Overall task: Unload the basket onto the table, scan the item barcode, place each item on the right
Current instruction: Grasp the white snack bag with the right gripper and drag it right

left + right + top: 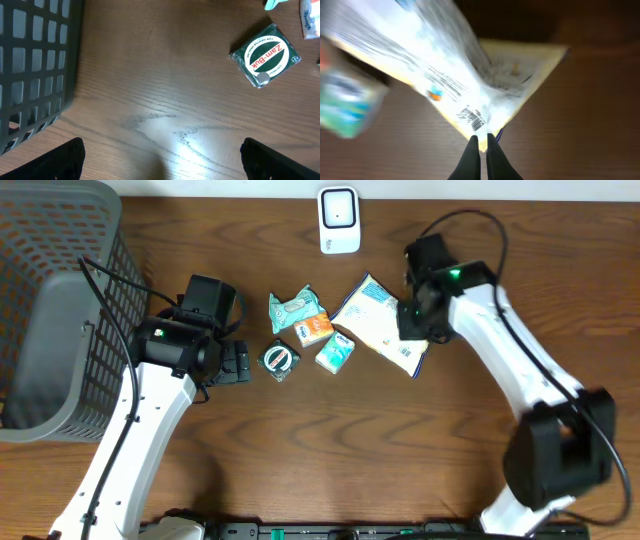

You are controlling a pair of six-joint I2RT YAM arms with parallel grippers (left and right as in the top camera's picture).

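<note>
Pouch (378, 320) sits just below and right of the scanner (339, 220), not yet presented to it. Far left of the scanner, the basket (50, 230) walls off that side of the desk (350, 450), so we have no swing room there. Our left end effector (238, 363), below-left of the scanner, hangs released and empty, clear of the work. Next to it the tin (280, 359) and three small packs (316, 330) crowd the space straight below the scanner. Our right end effector (482, 137) is clenched empty above the pouch's edge, close to a printed barcode (475, 117). We judge the code is uncovered. The lane from the pouch up to the scanner looks open, and bare desk lies lower right of the scanner too.
</note>
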